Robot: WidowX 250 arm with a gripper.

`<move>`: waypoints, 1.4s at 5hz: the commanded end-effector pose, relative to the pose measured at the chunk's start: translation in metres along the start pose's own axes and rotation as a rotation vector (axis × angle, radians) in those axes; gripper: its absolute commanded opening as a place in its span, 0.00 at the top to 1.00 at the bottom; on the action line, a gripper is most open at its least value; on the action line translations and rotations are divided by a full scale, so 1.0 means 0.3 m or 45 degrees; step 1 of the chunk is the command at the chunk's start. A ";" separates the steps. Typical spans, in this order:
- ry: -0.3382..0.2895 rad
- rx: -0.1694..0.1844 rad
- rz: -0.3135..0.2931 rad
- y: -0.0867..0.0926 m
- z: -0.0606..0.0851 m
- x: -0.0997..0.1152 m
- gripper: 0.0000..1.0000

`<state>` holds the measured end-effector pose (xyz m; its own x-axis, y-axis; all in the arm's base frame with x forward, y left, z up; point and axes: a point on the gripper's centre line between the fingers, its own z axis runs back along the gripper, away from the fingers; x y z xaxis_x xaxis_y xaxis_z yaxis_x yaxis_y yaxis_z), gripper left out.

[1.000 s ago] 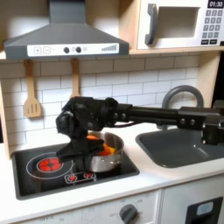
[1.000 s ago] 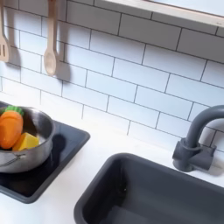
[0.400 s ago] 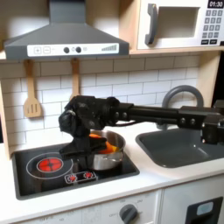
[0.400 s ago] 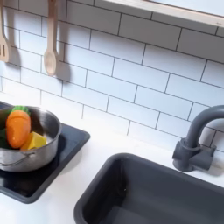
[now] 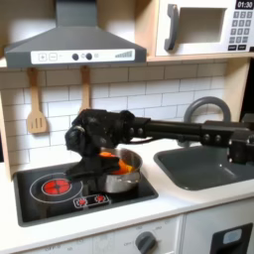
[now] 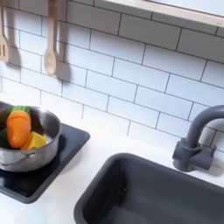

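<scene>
A silver pot (image 5: 125,180) sits on the right side of the black stove top (image 5: 45,195). In the second exterior view the pot (image 6: 26,154) holds an orange toy carrot (image 6: 17,128) with a green top and a yellow piece (image 6: 36,140). My black gripper (image 5: 87,167) hangs at the pot's left rim in the first exterior view, with the arm reaching in from the first exterior view's right. Its fingers merge into a dark mass over the pot, so their spacing is hidden. Orange (image 5: 121,165) shows in the pot beside the gripper.
A grey sink (image 5: 203,165) with a curved faucet (image 5: 204,107) lies to the first exterior view's right of the stove. A wooden spoon (image 5: 37,111) and spatula (image 5: 85,89) hang on the tiled wall. A range hood (image 5: 74,46) and microwave (image 5: 203,28) are overhead.
Since one second ago the gripper has moved a little, and the pot with the carrot has shifted slightly to the second exterior view's right. Nothing has moved in the last 0.4 s.
</scene>
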<state>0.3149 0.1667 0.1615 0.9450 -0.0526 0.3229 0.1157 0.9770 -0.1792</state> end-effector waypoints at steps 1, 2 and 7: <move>0.032 0.022 0.070 0.063 -0.007 -0.049 1.00; 0.035 0.022 0.057 0.059 -0.010 -0.048 1.00; 0.037 -0.037 0.018 0.008 -0.044 -0.025 1.00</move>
<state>0.3120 0.1637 0.1456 0.9555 -0.0508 0.2906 0.1165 0.9700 -0.2133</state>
